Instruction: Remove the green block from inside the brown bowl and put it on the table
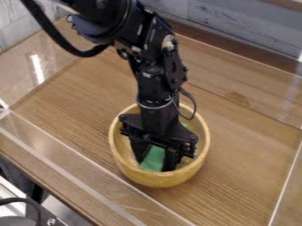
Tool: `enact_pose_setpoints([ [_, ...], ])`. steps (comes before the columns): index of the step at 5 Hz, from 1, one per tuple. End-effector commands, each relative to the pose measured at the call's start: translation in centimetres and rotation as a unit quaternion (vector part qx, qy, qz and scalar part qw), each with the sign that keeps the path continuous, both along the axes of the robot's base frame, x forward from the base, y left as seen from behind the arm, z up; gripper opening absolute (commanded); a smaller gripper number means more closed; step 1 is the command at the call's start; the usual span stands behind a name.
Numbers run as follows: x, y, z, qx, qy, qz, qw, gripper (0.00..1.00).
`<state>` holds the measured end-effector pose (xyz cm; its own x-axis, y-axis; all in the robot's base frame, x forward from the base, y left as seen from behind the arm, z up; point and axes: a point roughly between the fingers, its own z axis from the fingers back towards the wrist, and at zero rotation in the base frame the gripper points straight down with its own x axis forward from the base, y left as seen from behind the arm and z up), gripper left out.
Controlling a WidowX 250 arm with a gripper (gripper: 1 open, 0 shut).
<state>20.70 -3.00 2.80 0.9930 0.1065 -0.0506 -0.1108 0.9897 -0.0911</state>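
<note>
Looking down from up high

The one camera looks down at a slant over the table [242, 101]. It is close enough that the brown bowl [157, 178] sits big, low in the middle of the view.

Pale, whitish boards [230, 28] form a low wall across the top of the view, from eleven o'clock round to two o'clock, with lines running along them. The bench [253, 124] is brown wood with visible grain and darker streaks, and it fills most of the view. Its near edge slants from nine o'clock down to six o'clock, where a clear strip [73, 166] runs along it. Another thin, light edge line rises at four o'clock. Soft white glare lies on the bench at ten o'clock. At seven o'clock, beyond the edge, the area is dark, with a curved black cable [26, 201].
</note>
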Motion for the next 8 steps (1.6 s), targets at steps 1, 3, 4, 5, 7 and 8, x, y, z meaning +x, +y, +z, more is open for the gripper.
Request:
enact_pose_setpoints([
  [1, 0.3, -0.1, 0.9, -0.004, -0.005, 0.000, 1.0000, 0.00],
  [3, 0.0, -0.1, 1.6, -0.009, 0.011, -0.003, 0.9999, 0.00],
  [4, -0.1, 0.0, 1.9, -0.011, 0.016, -0.004, 0.9998, 0.00],
  [5, -0.2, 0.0, 2.4, -0.013, 0.021, -0.005, 0.9997, 0.00],
  [7, -0.4, 0.4, 4.3, -0.018, 0.025, -0.006, 0.9995, 0.00],
  [8, -0.2, 1.0, 7.2, -0.020, 0.017, -0.007, 0.9996, 0.00],
])
